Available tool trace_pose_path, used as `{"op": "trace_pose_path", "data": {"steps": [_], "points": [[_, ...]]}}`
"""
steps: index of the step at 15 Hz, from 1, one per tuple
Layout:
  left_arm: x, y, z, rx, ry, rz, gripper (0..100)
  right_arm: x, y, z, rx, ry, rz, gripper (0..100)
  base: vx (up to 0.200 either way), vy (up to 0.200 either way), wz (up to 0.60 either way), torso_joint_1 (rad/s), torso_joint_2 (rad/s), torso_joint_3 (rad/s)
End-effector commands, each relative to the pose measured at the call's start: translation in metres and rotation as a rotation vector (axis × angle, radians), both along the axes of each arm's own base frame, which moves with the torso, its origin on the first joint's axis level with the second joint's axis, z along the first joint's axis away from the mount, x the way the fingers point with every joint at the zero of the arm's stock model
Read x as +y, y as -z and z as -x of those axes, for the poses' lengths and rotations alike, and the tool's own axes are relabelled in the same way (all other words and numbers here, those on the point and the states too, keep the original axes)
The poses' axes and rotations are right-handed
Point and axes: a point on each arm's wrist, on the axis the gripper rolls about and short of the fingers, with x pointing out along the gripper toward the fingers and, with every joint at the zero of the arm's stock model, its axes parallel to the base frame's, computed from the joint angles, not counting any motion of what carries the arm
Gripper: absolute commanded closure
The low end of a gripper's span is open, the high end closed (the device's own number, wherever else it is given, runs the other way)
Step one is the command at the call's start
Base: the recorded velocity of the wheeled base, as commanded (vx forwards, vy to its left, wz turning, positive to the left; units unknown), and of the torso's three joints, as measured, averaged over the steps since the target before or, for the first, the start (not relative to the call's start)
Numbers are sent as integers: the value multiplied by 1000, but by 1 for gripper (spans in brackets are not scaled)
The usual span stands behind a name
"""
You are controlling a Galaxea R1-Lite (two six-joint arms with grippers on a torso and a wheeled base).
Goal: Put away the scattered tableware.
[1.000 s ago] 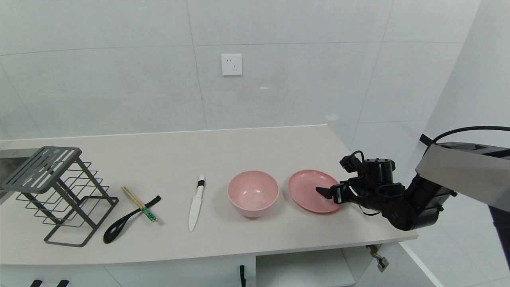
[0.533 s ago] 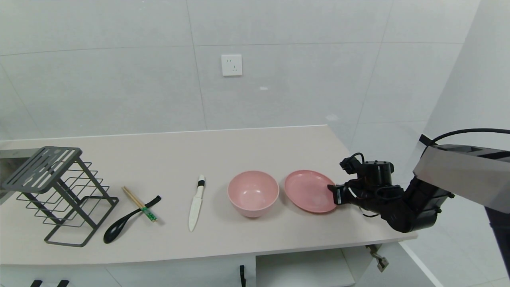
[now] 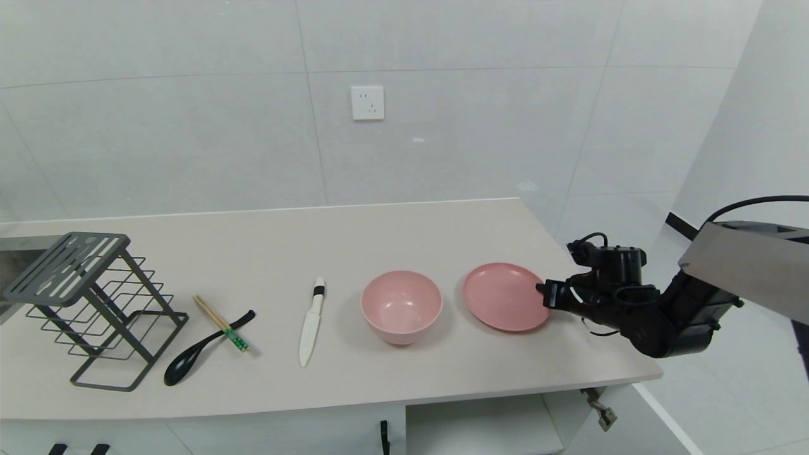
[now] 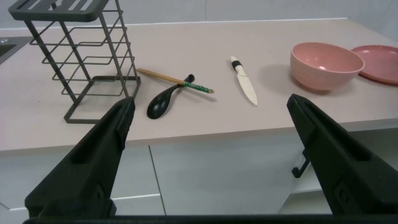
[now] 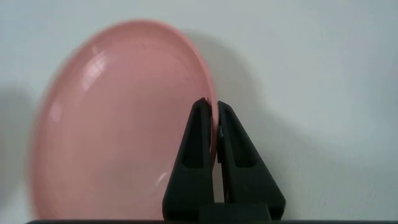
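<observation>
Looking from the right wrist, the right gripper (image 5: 211,106) has its two black fingers (image 5: 198,143) pressed together on the rim of the pink plate (image 5: 118,124). The thin edge sits between the tips and the dish spreads away to one side of them. The head view also shows that pinch. There the gripper meets the plate's right rim at the right end of the counter (image 3: 379,240), and the fingertips are in sight at the dish edge. Whether the plate is clear of the surface cannot be told.

The head view gives the whole row. The pink bowl (image 3: 401,306) stands just left of the plate. A white knife (image 3: 311,321) lies left of the bowl. Farther left a black spoon (image 3: 196,351) lies crossed by chopsticks (image 3: 220,322), and a wire rack (image 3: 88,303) stands at the far left.

The left wrist view shows the left gripper (image 4: 210,102) well above the counter top, in front of its edge. Its fingers are spread wide and hold nothing, well apart from the tableware.
</observation>
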Motion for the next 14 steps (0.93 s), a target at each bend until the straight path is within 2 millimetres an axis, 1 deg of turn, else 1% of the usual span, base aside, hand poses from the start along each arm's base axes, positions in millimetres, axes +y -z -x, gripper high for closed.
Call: {"op": "trace_pose_path", "data": {"steps": [1,5,6,8,9,11,13,14], "points": [[0,0,0,1,0,3,0,3,-40,2,-80,21,-79,100,0,0,0,0,0,0],[0,0,0,1,0,3,0,2,-62,15,-79,48,-174,100,0,0,0,0,0,0],[0,0,0,1,0,3,0,1,-73,23,-83,51,-208,100,0,0,0,0,0,0],[0,0,0,1,0,5,0,7,-92,40,-89,42,-265,100,0,0,0,0,0,0],[0,0,0,0,0,0,0,12,-109,56,-97,35,-315,100,0,0,0,0,0,0],[0,0,0,0,8,-4,0,22,-131,85,-114,0,-363,100,0,0,0,0,0,0],[0,0,0,0,8,-7,0,24,-140,110,-130,-36,-353,100,0,0,0,0,0,0],[0,0,0,0,11,-10,0,25,-146,120,-173,-57,-360,100,0,0,0,0,0,0]]}}
